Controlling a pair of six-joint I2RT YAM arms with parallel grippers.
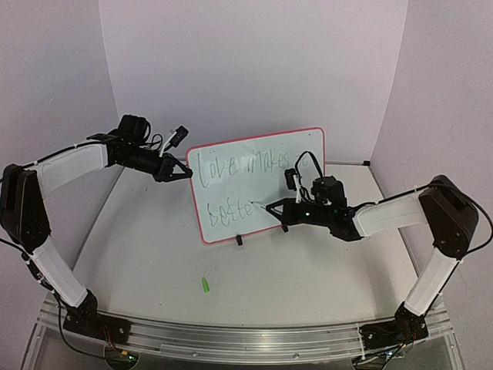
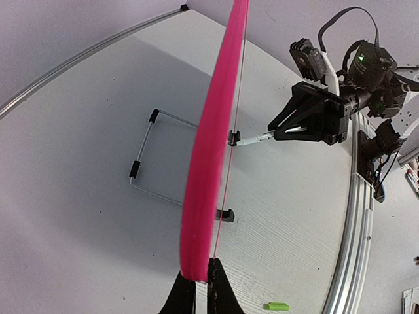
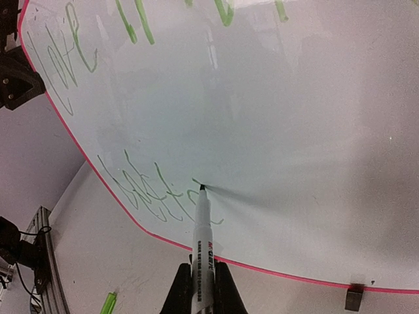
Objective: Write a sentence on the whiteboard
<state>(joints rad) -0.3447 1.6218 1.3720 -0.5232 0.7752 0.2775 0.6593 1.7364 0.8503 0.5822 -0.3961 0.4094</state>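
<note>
two lines of the sentence (image 1: 231, 166) sit on the whiteboard (image 1: 254, 220), which stands upright mid-tabletop (image 1: 154, 262), nearer the far edge. from above, the left end effector (image 1: 183, 171) pinches the board's left rim, and the right end effector (image 1: 283, 206) holds the marker (image 1: 271, 205) against the lower line. a small green cap (image 1: 206, 285) lies toward the front edge.

left wrist view: jaws clamped narrow on the pink rim, board seen edge-on.

right wrist view: fingers closed on the marker barrel, tip touching just after "bette". i'd press lightly, stroke slowly for the last letter, and let the left arm brace the board. no containers show.
</note>
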